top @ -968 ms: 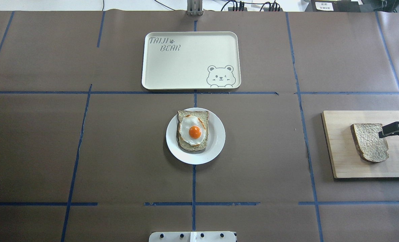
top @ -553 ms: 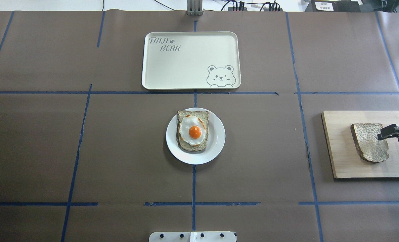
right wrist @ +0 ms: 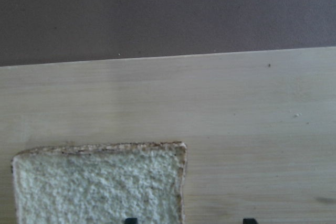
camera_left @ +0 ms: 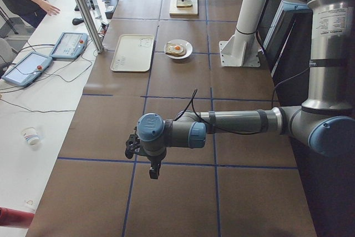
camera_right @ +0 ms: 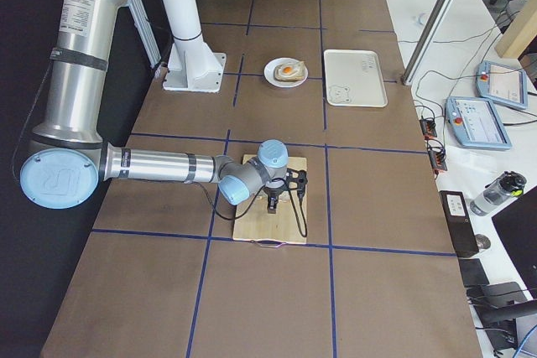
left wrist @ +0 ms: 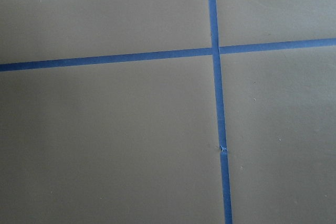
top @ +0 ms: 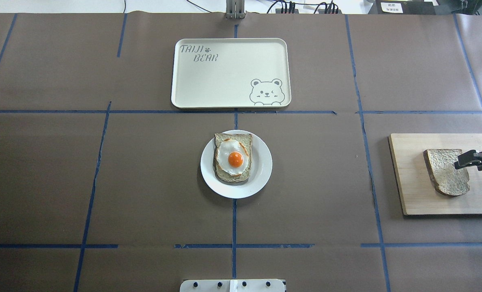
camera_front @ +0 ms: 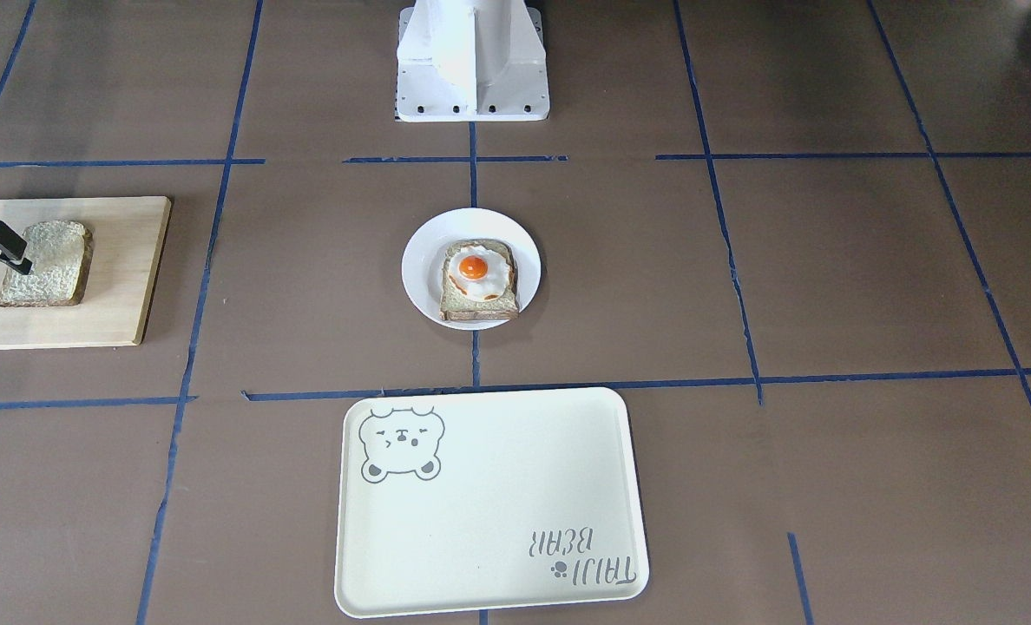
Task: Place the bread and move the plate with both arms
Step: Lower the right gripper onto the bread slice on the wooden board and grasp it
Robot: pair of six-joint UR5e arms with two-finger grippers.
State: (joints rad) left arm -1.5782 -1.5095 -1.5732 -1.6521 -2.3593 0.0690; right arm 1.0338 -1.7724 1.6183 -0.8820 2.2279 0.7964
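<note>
Right end effector (top: 462,160) spread above the bread (top: 444,172) at its 3 o'clock edge, bread flat on wooden board (top: 411,186), 3 o'clock of the plate (top: 262,178), plate at centre of bench (top: 103,182) carrying egg toast (top: 233,158), tray (top: 224,81) at its 12 o'clock, left end effector (camera_left: 154,171) pointing down over bench, spread or pressed together cannot be told.

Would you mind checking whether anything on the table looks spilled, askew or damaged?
Nothing stands out. The bread lies flat on the wooden board, the egg toast sits whole on the plate, and the tray is square to the tape lines.
</note>
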